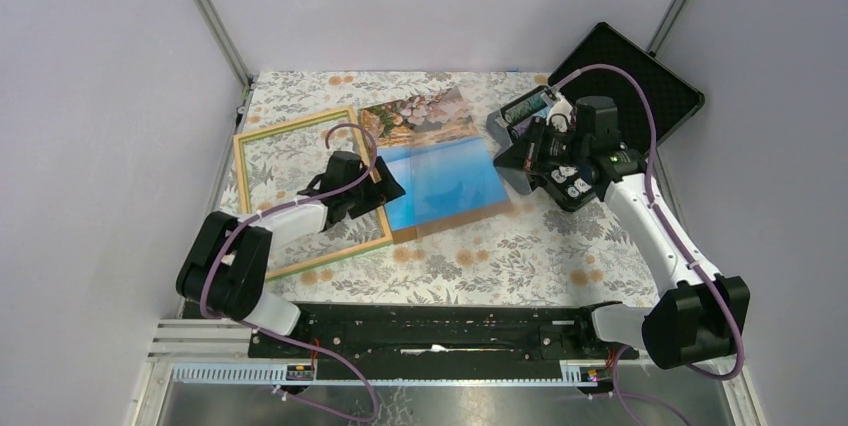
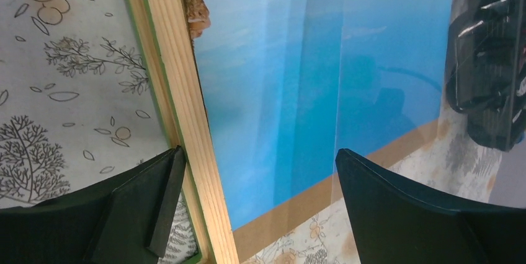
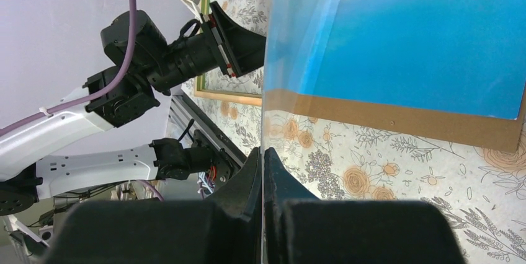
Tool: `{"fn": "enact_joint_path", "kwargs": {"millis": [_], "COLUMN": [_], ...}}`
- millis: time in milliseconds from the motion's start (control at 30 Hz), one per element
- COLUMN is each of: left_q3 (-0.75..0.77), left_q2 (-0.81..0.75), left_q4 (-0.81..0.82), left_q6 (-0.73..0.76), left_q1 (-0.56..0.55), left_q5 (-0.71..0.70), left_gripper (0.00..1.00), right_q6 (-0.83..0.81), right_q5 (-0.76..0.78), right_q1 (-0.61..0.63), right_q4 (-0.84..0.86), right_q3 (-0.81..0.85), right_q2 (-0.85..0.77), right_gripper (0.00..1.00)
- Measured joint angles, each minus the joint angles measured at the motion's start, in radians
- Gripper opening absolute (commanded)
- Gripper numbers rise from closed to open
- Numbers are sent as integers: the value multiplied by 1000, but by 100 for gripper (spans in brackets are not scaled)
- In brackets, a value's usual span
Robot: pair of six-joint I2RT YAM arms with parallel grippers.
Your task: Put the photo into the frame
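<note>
The frame [image 1: 300, 196] lies on the left of the flowered table with its light wood side up and the tablecloth showing through it. To its right, the photo [image 1: 440, 171] of blue sea and tan rocks lies face up on a brown backing panel [image 1: 455, 218]. My left gripper [image 1: 385, 191] is open astride the frame's right rail [image 2: 180, 90], one finger [image 2: 149, 196] inside the frame and the other over the photo's [image 2: 267, 78] left side. My right gripper [image 3: 263, 152] is shut on the edge of a clear pane [image 3: 291, 59], which hangs over the photo's [image 3: 422, 35] right part.
An open black case [image 1: 640, 76] stands at the back right corner, behind my right arm [image 1: 640, 206]. The backing panel [image 3: 403, 124] sticks out past the photo's near edge. Grey walls close in both sides, and the rail between the arm bases [image 1: 440, 331] runs along the near edge.
</note>
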Motion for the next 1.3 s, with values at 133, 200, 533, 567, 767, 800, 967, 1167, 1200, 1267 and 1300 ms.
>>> {"fn": "enact_joint_path", "kwargs": {"millis": [133, 200, 533, 567, 767, 800, 967, 1167, 1200, 1267, 1300], "left_q3": [1, 2, 46, 44, 10, 10, 49, 105, 104, 100, 95], "left_q2": [-70, -151, -408, -421, -564, -585, -687, -708, -706, -705, -706], "left_q4": [-50, -76, -80, -82, -53, -50, -122, -64, -44, 7, 39], "left_q6": [14, 14, -33, -55, -209, -226, -261, -325, -346, -389, -411], "left_q1": [2, 19, 148, 153, 177, 178, 179, 179, 179, 179, 179], "left_q5": [22, 52, 348, 367, 411, 410, 370, 416, 433, 463, 478], "left_gripper": [99, 99, 99, 99, 99, 99, 93, 84, 80, 75, 74], "right_q6": [0, 0, 80, 96, 201, 221, 320, 480, 502, 530, 545], "right_q5": [-1, -3, -79, -90, -140, -144, -173, -213, -216, -217, -216], "right_q1": [0, 0, 0, 0, 0, 0, 0, 0, 1, 1, 1], "right_q4": [-3, -4, 56, 68, 161, 178, 288, 465, 492, 523, 541], "right_q3": [29, 41, 97, 105, 147, 155, 182, 182, 182, 179, 174], "right_q2": [0, 0, 0, -1, -40, -53, -114, -153, -156, -161, -166], "right_gripper": [0, 0, 0, 0, 0, 0, 0, 0, 0, 0, 0]}}
